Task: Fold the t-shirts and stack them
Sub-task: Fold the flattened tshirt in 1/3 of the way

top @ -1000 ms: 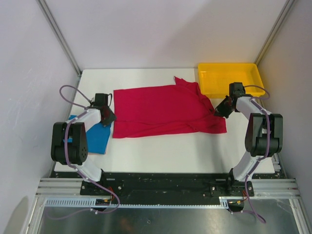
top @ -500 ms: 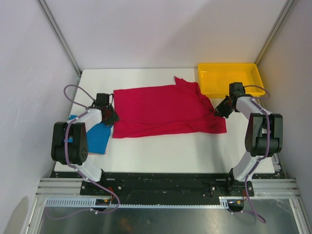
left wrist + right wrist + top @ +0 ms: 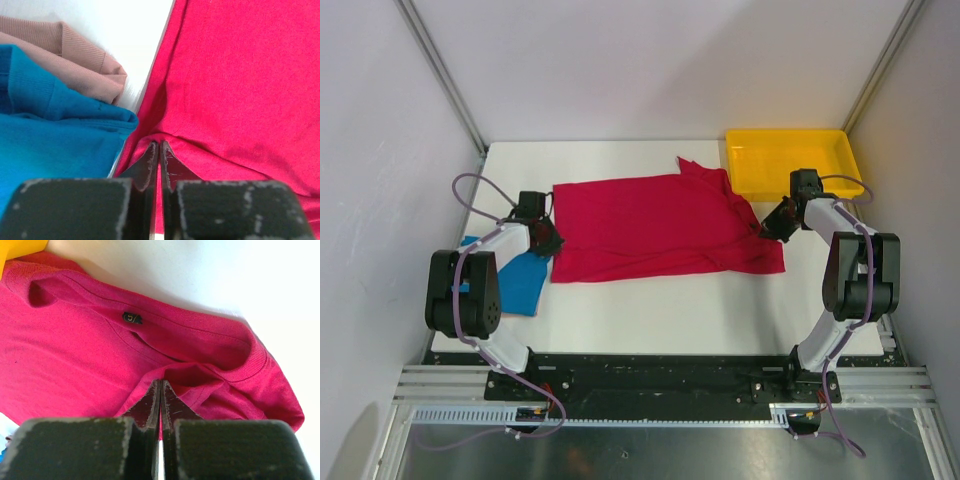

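Observation:
A crimson red t-shirt [image 3: 655,225] lies spread across the middle of the white table. Its collar end with a small black label [image 3: 132,318] faces right. My left gripper [image 3: 546,240] is shut on the red shirt's left edge [image 3: 159,145]; cloth rises in a pinch between the jaws. My right gripper [image 3: 772,224] is shut on the red shirt [image 3: 160,382] just below the collar. A folded bright blue t-shirt [image 3: 516,278] lies at the left under the left arm and shows close beside the fingers in the left wrist view [image 3: 55,135].
A yellow plastic tray [image 3: 790,160] stands at the back right, just behind the right arm. A folded tan cloth [image 3: 75,60] lies against the blue shirt. White walls close in the table on three sides.
The left gripper has shut on the red shirt's left edge after standing partly open. The right gripper and the shirt's lie have not visibly changed.

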You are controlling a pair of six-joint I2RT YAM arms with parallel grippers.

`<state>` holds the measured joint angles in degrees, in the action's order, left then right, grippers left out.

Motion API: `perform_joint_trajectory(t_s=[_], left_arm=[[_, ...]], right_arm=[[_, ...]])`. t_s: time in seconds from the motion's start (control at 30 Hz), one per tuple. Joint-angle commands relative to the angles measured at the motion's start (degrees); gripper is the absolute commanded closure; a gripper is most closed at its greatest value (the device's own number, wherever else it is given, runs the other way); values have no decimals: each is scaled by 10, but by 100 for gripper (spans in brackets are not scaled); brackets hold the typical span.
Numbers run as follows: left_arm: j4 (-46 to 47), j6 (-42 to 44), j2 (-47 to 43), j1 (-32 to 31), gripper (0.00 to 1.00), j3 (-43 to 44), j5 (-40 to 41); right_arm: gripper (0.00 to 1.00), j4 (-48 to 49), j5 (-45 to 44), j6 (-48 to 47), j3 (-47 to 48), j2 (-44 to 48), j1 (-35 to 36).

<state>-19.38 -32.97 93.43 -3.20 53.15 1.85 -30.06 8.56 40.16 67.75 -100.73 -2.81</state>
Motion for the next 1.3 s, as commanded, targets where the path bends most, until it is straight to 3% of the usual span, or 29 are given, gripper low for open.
perform_joint_trajectory(t_s=[0.0, 0.57, 1.03, 1.27], left_arm=[[10, 3, -27, -4, 98, 14, 12], [10, -8, -78, 14, 100, 18, 21], [9, -18, -59, 30, 100, 14, 40], [14, -18, -26, 30, 100, 38, 32]], right_arm=[[100, 9, 6, -10, 20, -1, 0], [100, -1, -18, -11, 21, 22, -11], [100, 14, -43, -10, -4, 76, -36], [100, 35, -7, -11, -5, 43, -16]])
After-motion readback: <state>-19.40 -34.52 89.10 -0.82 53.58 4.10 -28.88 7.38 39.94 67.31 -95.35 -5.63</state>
